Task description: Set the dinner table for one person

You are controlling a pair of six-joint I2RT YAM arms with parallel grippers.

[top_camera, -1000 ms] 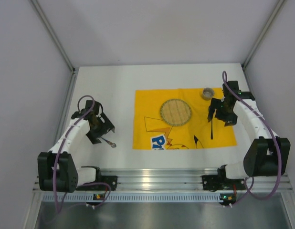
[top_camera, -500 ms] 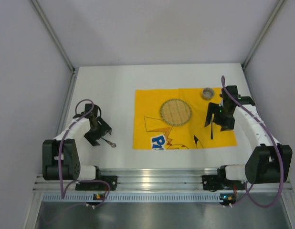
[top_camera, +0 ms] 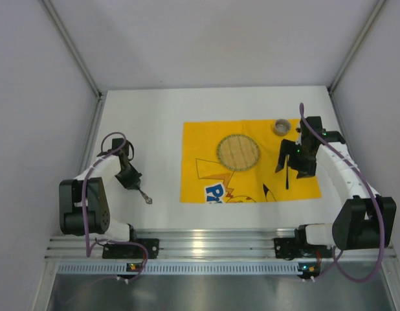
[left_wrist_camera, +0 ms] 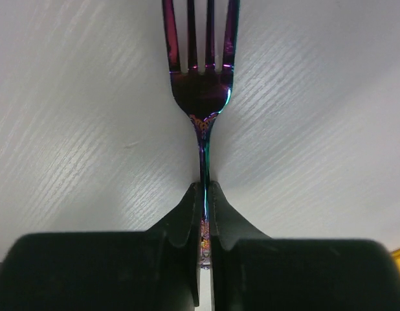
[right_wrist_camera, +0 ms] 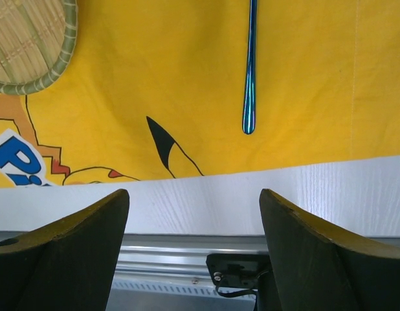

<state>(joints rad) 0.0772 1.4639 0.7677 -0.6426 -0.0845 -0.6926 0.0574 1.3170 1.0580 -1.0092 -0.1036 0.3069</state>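
The worktop point(top_camera: 148, 116) is matte white with a faint streaky grain. The placemat point(top_camera: 200, 139) is bright yellow, printed with black cartoon outlines, a touch of red and a blue letter on white. The round mat point(top_camera: 238, 153) is straw-coloured weave, green at the rim. The fork point(left_wrist_camera: 201, 91) shimmers purple, blue and green, with gold tracery at its neck. The utensil point(right_wrist_camera: 250, 71) gleams blue-green. The cup point(top_camera: 282, 126) is grey.
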